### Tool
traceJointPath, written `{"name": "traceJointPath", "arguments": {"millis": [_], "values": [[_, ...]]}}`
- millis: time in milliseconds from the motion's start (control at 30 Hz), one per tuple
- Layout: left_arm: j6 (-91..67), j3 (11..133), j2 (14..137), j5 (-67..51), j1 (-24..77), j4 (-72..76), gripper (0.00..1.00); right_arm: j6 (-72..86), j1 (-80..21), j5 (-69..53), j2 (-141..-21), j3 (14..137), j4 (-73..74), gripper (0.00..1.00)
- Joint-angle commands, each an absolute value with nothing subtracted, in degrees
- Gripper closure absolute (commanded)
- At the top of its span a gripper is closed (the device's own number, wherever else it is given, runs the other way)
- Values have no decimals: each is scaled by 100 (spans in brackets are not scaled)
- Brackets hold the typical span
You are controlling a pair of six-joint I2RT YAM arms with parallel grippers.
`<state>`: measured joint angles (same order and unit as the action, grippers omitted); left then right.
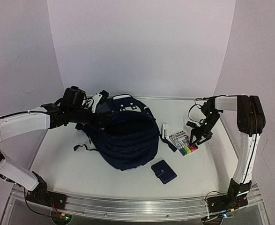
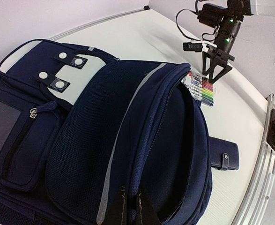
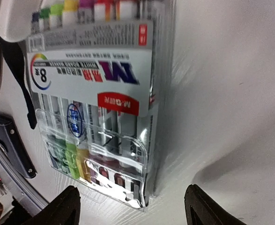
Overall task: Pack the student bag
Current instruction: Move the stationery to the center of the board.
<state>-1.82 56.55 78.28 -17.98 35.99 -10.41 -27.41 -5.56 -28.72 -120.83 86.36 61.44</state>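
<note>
**Bag held at the rim, right arm over the marker pack**

The student bag (image 1: 128, 140) lies centre-left on the table (image 1: 67, 164), with its white-patch end pointing at the back wall and its main compartment gaping upward. The left fingers (image 2: 129, 206) are pinched tight together on the fabric rim of that opening, so the left arm reaches across the bag's back-left corner.

Over on the right, the right fingers (image 1: 196, 138) are spread wide with nothing held. In the wrist view they stand either side of one end of the marker pack (image 3: 95, 93). Whether the tips touch the table can't be made out. The pack lies flat, just right of the bag and apart from it.

A small white item (image 1: 165, 130) lies between the bag's right edge and the pack, so that gap is tight. The navy wallet (image 1: 164, 171) lies closed in front of the bag, closest of everything to the metal rail at the front edge.

Room-wise, there's a decent stretch of bare table at front-left, plus a strip between the pack and the right edge.
</note>
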Motion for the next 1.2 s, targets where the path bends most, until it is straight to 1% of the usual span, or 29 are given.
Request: {"name": "traceJointPath", "arguments": {"millis": [0,200,333,433,533,633,733,833,933,967,1000,1100,1167], "values": [[-280,5682,7713,-1756,3498,-758,100,-2496,-650,-3735,-12632,8603,6307,24],[-306,5680,7793,-1776,3498,-692,100,-2531,-650,-5194,-12966,8968,6543,35],[-351,5629,7806,-1776,3498,-643,100,-2239,-708,-5897,-13116,9182,6388,36],[-360,5624,7782,-1763,3498,-652,100,-1242,-718,-5863,-13018,8810,5409,36],[-360,5619,7744,-1742,3498,-652,100,-128,-690,-5139,-12485,7940,4043,32],[-357,5615,7762,-1767,3498,-642,100,559,-681,-5053,-12286,7456,3160,31],[-376,5590,7778,-1794,3498,-628,100,1055,-686,-5260,-12431,7114,2154,31],[-386,5572,7773,-1809,3498,-599,100,1388,-686,-5581,-12948,7154,1479,33],[-385,5571,7778,-1798,3498,-612,100,1869,-700,-6157,-13207,7123,778,37],[-386,5568,7778,-1795,3498,-619,100,1890,-743,-6280,-13173,7131,690,41],[-387,5563,7778,-1793,3498,-623,100,1872,-802,-6430,-13122,7133,646,46],[-392,5544,7789,-1798,3498,-609,100,1851,-943,-6903,-12768,7107,576,55],[-395,5551,7817,-1821,3497,-585,100,1745,-1046,-7007,-12447,7077,564,57]]}}
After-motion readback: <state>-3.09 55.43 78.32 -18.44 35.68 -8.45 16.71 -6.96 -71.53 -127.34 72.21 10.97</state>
